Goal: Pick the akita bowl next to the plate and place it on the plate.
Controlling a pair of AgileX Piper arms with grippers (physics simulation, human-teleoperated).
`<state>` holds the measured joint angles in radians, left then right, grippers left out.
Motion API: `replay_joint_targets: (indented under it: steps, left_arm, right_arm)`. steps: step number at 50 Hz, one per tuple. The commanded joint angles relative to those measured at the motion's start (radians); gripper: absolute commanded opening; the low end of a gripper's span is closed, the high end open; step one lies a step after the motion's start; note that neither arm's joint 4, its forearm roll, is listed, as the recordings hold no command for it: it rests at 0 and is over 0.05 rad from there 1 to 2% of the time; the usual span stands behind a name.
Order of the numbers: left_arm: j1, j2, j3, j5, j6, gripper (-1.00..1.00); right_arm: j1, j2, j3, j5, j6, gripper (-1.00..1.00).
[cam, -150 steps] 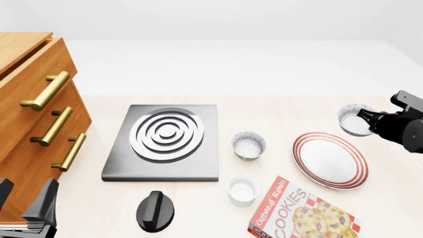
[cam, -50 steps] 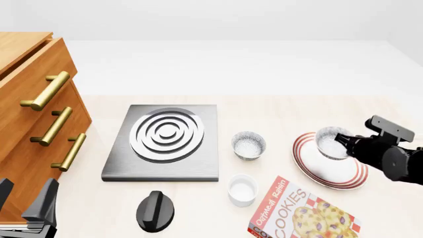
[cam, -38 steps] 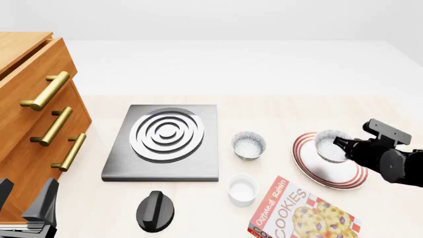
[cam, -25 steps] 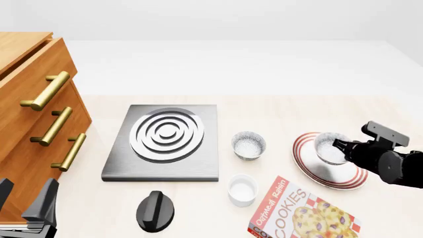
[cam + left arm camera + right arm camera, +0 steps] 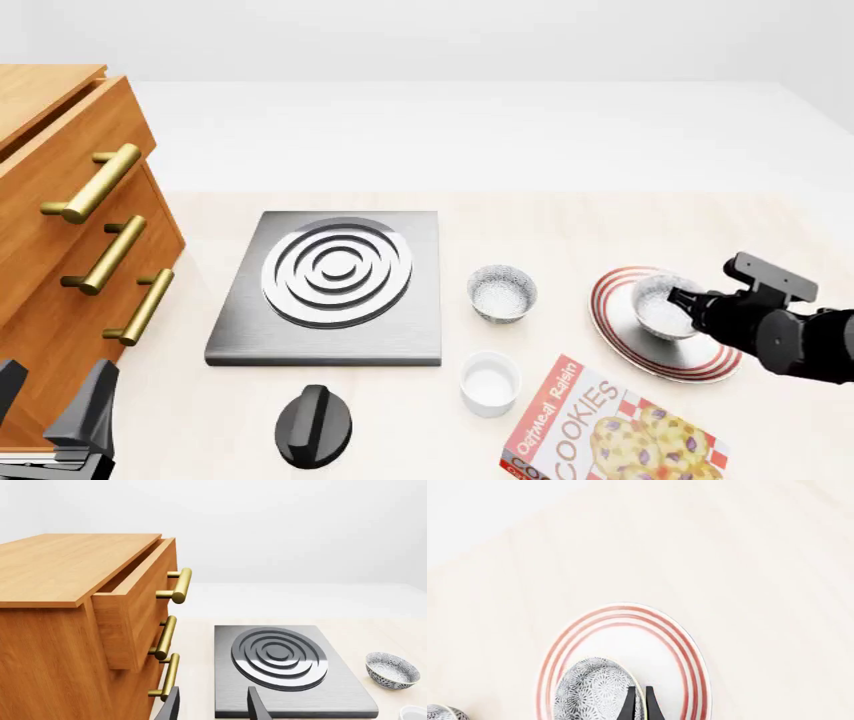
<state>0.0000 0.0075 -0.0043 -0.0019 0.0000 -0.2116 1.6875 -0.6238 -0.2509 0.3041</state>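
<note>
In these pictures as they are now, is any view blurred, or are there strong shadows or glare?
Front view: sharp, evenly lit, only a soft shadow beside the small grey-speckled bowl on the large white red-ringed plate. Right wrist view: sharp, no glare, the right gripper cut by the edge. Left wrist view: clear; the wooden drawer cabinet looks slightly stretched.

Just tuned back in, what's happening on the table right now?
The right gripper is shut on the rim of the akita bowl and holds it over the plate, low over its white centre; whether the bowl already touches the plate cannot be told. The second speckled bowl sits on the table beside the stove burner, untouched. The left gripper is open near the wooden drawers, holding nothing.
</note>
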Motion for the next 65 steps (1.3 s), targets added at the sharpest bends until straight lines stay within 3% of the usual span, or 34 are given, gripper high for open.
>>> replay_joint_targets:
  steps: [1,33,34,51,65]
  left_arm:
    - [0.0,0.0,0.0,0.0,0.0,1.0]
    - [0.0,0.0,0.0,0.0,0.0,1.0]
    - [0.0,0.0,0.0,0.0,0.0,1.0]
    - [0.0,0.0,0.0,0.0,0.0,1.0]
    - [0.0,0.0,0.0,0.0,0.0,1.0]
  right_arm:
    - [-0.003,0.017,-0.006,-0.013,0.001,-1.0]
    - [-0.02,0.019,-0.015,0.005,-0.012,-1.0]
    - [-0.021,0.02,-0.016,0.005,-0.012,1.0]
    - [-0.017,0.002,-0.016,0.02,-0.003,1.0]
    - [-0.003,-0.088,-0.026,0.085,0.047,1.0]
